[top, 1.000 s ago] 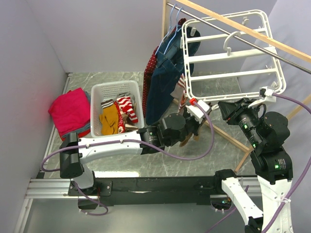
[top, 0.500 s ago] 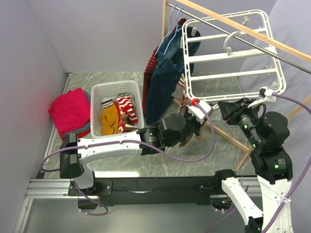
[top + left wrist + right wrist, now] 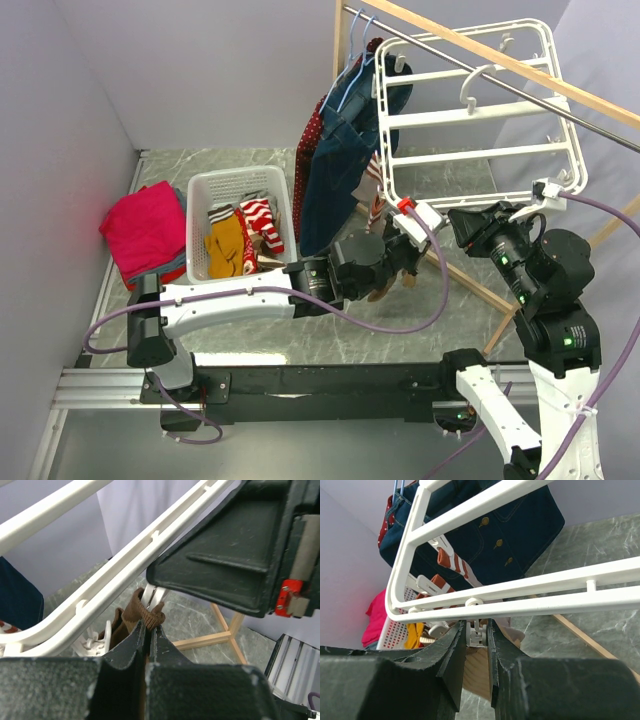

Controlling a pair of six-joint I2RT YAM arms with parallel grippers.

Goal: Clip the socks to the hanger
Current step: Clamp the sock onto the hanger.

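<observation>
The white hanger point(image 3: 470, 112) hangs tilted from the metal rod. My left gripper point(image 3: 150, 628) is shut on a brown sock point(image 3: 146, 611), holding its ribbed cuff just under the hanger's edge bar point(image 3: 125, 565) and against a dangling white clip point(image 3: 156, 596). In the top view that gripper point(image 3: 398, 258) sits below the frame's near left corner, the sock point(image 3: 383, 290) drooping under it. My right gripper point(image 3: 476, 630) is shut on a white clip point(image 3: 479, 635) beneath the hanger's bar point(image 3: 530, 602). Two red-and-white striped socks point(image 3: 454, 562) hang from clips further along.
A white basket point(image 3: 222, 186) of mixed clothes stands at the left, a folded pink cloth point(image 3: 145, 230) beside it. A navy garment point(image 3: 335, 170) hangs on a light-blue hanger from the wooden rack point(image 3: 470, 45). The rack's floor rail point(image 3: 470, 285) runs under the arms.
My left gripper has shifted slightly right and up toward the frame with the brown sock in it. The right arm has stayed still.
</observation>
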